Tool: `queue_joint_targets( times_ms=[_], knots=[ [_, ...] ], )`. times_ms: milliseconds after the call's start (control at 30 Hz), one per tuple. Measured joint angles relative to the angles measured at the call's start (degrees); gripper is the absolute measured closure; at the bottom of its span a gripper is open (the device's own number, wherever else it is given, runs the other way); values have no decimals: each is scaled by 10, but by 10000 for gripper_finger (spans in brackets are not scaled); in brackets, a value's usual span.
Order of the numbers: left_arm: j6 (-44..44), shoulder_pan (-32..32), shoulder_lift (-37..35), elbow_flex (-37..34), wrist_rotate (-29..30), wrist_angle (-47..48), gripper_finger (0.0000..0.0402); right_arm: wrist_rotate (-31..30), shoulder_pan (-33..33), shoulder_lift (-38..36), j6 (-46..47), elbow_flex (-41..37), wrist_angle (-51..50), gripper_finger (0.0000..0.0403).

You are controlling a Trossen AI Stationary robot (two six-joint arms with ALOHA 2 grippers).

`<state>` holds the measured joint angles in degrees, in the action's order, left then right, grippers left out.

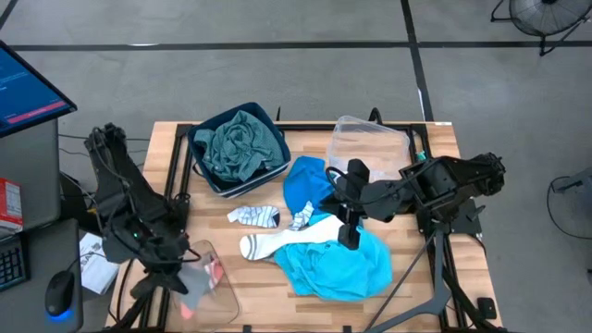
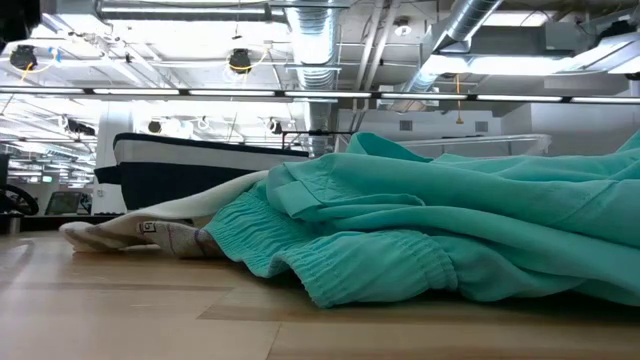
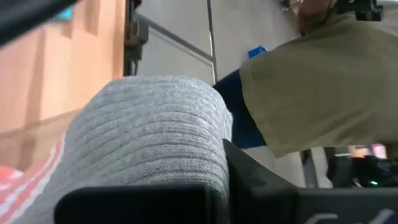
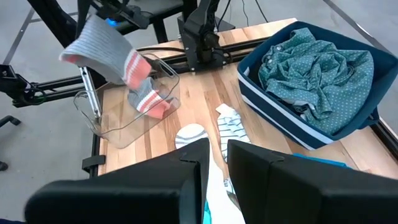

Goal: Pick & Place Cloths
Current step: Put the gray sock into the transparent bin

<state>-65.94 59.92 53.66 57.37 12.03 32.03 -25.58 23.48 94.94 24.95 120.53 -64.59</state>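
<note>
My left gripper (image 1: pixel 188 277) is shut on a grey-and-coral sock (image 4: pixel 106 46) above a clear tub (image 4: pixel 124 134) at the table's near left. A second grey-and-coral sock (image 4: pixel 149 99) lies in that tub. My right gripper (image 4: pixel 216 165) hovers with a narrow gap between its fingers over a long white sock (image 1: pixel 277 243) and a turquoise top (image 1: pixel 338 264). A bright blue top (image 1: pixel 305 180) and a striped white sock (image 1: pixel 254 216) lie flat mid-table. The teal-green shirt (image 1: pixel 239 143) sits bunched in the dark blue bin (image 1: pixel 199 153). My left gripper pinches the grey-and-coral sock by its grey ribbed part (image 3: pixel 149 130), which fills the left wrist view and hides the fingertips. The sock is lifted clear. Its coral-striped end (image 4: pixel 134 65) hangs slanting down above the tub.
A second clear tub (image 1: pixel 370 143) stands at the far right, beside the bin. The turquoise top (image 2: pixel 450 230) and the white sock (image 2: pixel 150 235) fill the low view. A person in an olive shirt (image 3: pixel 323 74) stands beside the table. Bare wood shows between the tub and the socks.
</note>
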Motion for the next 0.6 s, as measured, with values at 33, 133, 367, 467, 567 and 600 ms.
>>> queue_joint_targets(
  times_ms=[33,133,367,467,567,600],
  knots=[
    [-5,0,3,0,-4,1,401,0,1,0,0,0,-2,347],
    [-7,0,22,0,-5,22,401,0,5,0,0,0,-7,347],
    [-8,0,96,0,-30,67,401,0,22,0,1,0,-24,347],
    [-2,0,133,0,-30,68,401,0,25,0,1,0,-29,347],
    [2,0,166,0,-46,74,399,0,25,0,5,0,-29,347],
    [-2,0,175,0,-56,77,396,0,25,0,6,0,-29,347]
  ],
)
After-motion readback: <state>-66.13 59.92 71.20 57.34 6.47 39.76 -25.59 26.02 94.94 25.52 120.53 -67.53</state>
